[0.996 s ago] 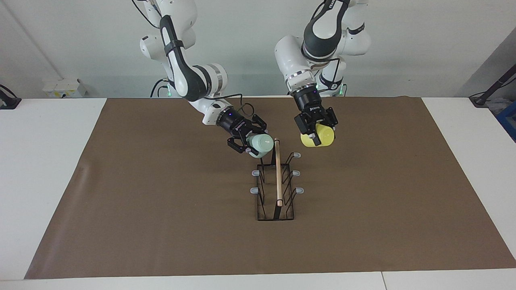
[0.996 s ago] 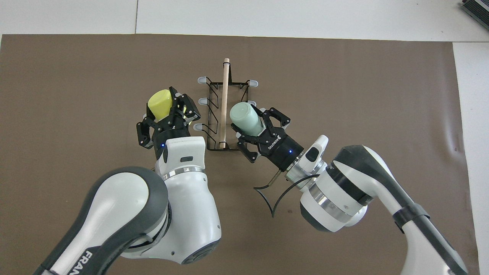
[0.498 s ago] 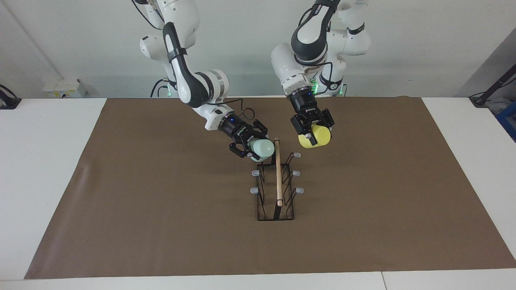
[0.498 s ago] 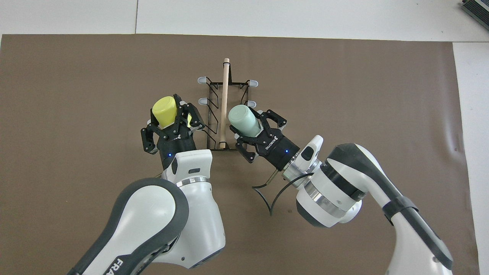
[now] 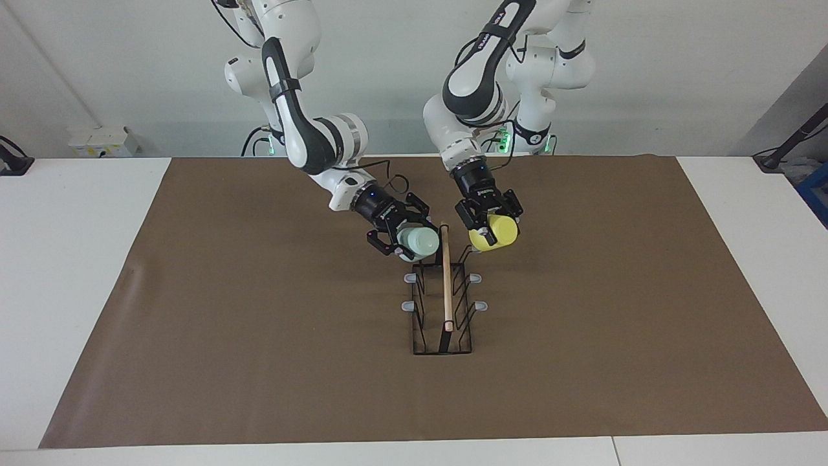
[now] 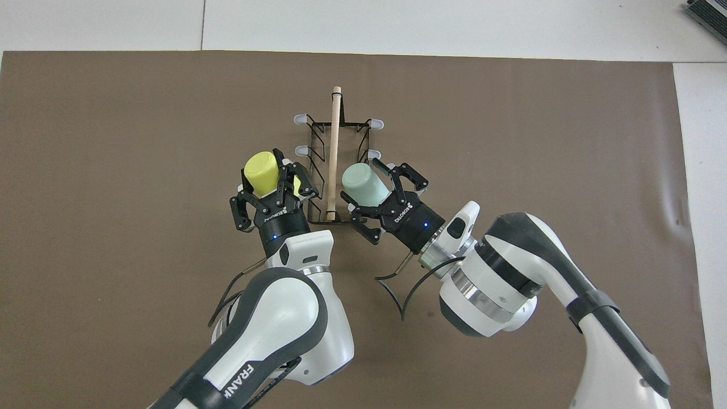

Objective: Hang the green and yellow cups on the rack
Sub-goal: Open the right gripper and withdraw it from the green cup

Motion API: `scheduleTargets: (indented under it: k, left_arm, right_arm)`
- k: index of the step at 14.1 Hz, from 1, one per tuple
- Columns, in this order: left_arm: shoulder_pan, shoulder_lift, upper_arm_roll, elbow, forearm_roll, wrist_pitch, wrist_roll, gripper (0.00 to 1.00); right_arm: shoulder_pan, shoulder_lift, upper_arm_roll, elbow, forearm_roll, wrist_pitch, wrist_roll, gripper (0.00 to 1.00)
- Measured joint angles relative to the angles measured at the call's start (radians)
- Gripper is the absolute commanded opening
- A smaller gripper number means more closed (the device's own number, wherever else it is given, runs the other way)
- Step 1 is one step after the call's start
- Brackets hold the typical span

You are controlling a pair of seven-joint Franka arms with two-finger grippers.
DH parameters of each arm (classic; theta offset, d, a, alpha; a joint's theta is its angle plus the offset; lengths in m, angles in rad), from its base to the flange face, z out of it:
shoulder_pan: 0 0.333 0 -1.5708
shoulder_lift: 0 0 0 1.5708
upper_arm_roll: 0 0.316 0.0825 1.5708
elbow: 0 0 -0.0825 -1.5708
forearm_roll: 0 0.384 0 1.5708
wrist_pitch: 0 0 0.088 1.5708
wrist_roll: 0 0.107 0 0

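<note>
left tool nearer rack (image 5: 443, 291) | left tool (image 6: 271, 192) grips yellow cup (image 6: 262, 172) | right tool (image 6: 375, 200) (spread unclear) around green cup (image 6: 363, 184)

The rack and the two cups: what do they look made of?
Rack: thin black wire frame, probably coated metal; a pale matte rod along the top looks like bare wood; grey peg tips look rubber or plastic. Green cup and yellow cup: opaque, evenly coloured, smooth with a soft sheen, likely plastic.

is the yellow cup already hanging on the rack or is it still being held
Still held. The left hand grips the yellow cup, tipped on its side, beside the rack; whether it touches a peg, cannot tell.
</note>
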Motion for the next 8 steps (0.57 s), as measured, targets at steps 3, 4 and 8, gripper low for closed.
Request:
scheduleTargets:
  k: [3,4,8]
  left_arm:
    - [0.001,0.075,-0.037,0.017,0.038,-0.094,-0.066,0.0]
    - [0.001,0.099,-0.052,0.028,0.044,-0.114,-0.084,0.0]
    - [0.001,0.136,-0.068,0.046,0.049,-0.129,-0.116,0.0]
  right_arm:
    - [-0.005,0.001,-0.002,0.001,0.0,-0.001,0.0,1.0]
    - [-0.008,0.001,-0.003,0.003,0.0,-0.001,0.0,1.0]
    - [-0.044,-0.015,-0.006,0.009,-0.014,0.0,-0.001,1.0]
